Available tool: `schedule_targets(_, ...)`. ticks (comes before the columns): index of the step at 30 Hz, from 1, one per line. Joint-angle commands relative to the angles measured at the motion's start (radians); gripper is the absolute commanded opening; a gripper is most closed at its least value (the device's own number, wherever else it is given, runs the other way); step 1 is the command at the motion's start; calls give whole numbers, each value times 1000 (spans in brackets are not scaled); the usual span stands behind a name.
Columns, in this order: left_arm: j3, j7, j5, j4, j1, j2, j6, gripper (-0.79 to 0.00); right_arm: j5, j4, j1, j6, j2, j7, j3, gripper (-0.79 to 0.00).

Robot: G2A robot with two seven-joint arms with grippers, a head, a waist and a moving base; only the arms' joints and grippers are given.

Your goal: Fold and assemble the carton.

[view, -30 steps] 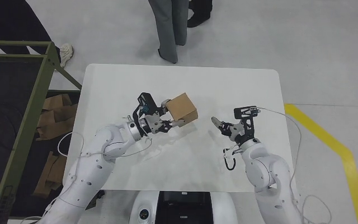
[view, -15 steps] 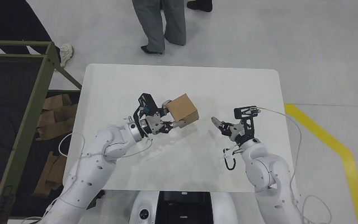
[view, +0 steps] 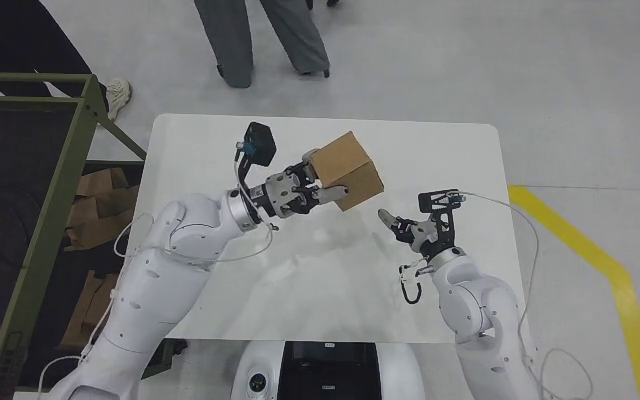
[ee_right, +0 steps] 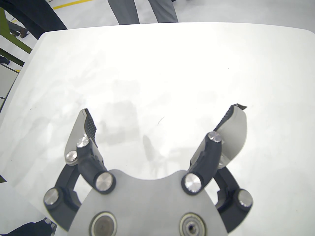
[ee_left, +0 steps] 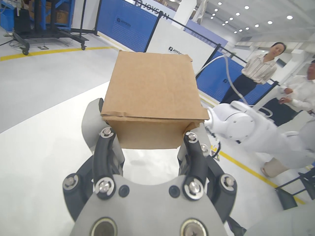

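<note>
A brown cardboard carton (view: 347,170), folded into a closed box, hangs above the middle of the white table (view: 440,150). My left gripper (view: 318,188) is shut on the carton's near end. In the left wrist view the carton (ee_left: 152,94) sits between the two fingers (ee_left: 92,124), its folded flap edges facing the camera. My right gripper (view: 390,222) rests low over the table to the right of the carton, apart from it. In the right wrist view that gripper (ee_right: 162,116) is open with bare table between its fingers.
A green metal frame (view: 50,150) with brown flat cartons (view: 95,205) stands off the table's left edge. A yellow floor line (view: 580,240) runs at the right. People's legs (view: 265,35) are beyond the far edge.
My left arm has lifted the carton higher above the table and carried it up and to the right, with the wrist turned. The right arm has stayed still.
</note>
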Motion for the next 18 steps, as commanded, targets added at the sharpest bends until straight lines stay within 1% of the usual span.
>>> schedule_targets(1,7,-43,-74,-18,-20,0,11,-785,0,0,0,0,0,0,0,0)
schedule_targets(3,10,-79,-115,-33,-41,0,24,-785,0,0,0,0,0,0,0,0)
schedule_targets(9,19,-158,-250,-80,-83,2,22,-785,0,0,0,0,0,0,0,0)
schedule_targets(13,10,-194,-336,-104,-90,5,14,-785,0,0,0,0,0,0,0,0)
schedule_targets(18,-16,-211,-395,-128,-83,11,0,-785,0,0,0,0,0,0,0,0)
